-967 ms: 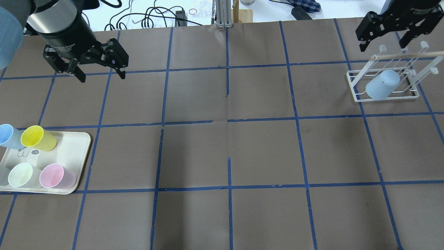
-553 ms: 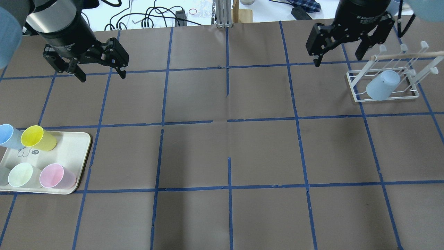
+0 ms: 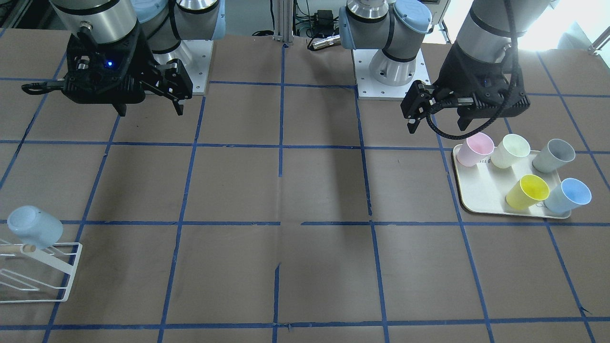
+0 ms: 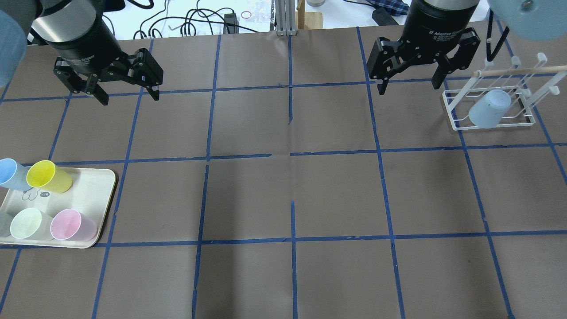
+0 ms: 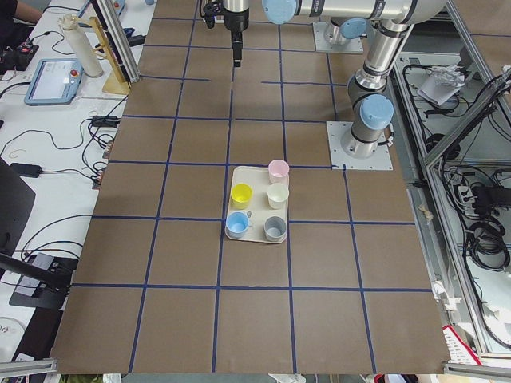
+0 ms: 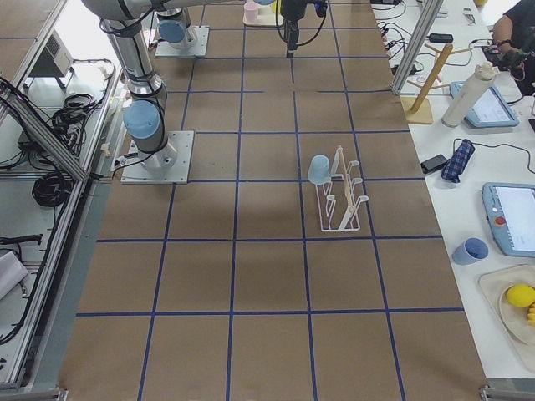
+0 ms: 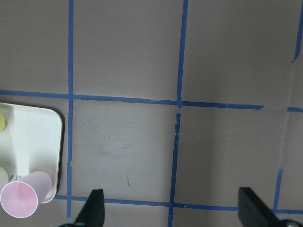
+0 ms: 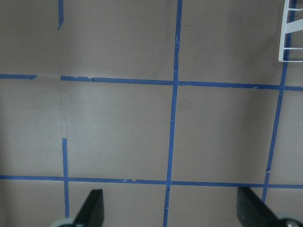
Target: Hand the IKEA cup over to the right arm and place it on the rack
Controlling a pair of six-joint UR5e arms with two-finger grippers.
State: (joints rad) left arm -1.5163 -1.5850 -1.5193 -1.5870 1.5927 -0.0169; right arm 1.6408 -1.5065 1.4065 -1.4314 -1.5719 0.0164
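Observation:
One pale blue IKEA cup [image 4: 489,108] sits upside down and tilted on a peg of the white wire rack [image 4: 450,110] at the far right. It also shows in the front view [image 3: 33,227] and the right side view [image 6: 318,169]. A second blue cup [image 4: 9,173] stands on the cream tray [image 4: 88,186]. My right gripper [image 4: 409,88] is open and empty, left of the rack and clear of it. My left gripper [image 4: 130,98] is open and empty, raised over the table beside the tray. Both wrist views show only bare paper between the fingers.
The tray also holds a yellow cup [image 4: 48,176], a pink cup [image 4: 73,225], a pale green cup [image 4: 29,223] and a grey cup [image 3: 553,156]. Brown paper with blue tape lines covers the table. Cables and a wooden stand [image 4: 310,17] lie past the far edge.
My right gripper has moved left, away from the rack, and stays open. The blue cup stays on the rack. My left arm has not moved.

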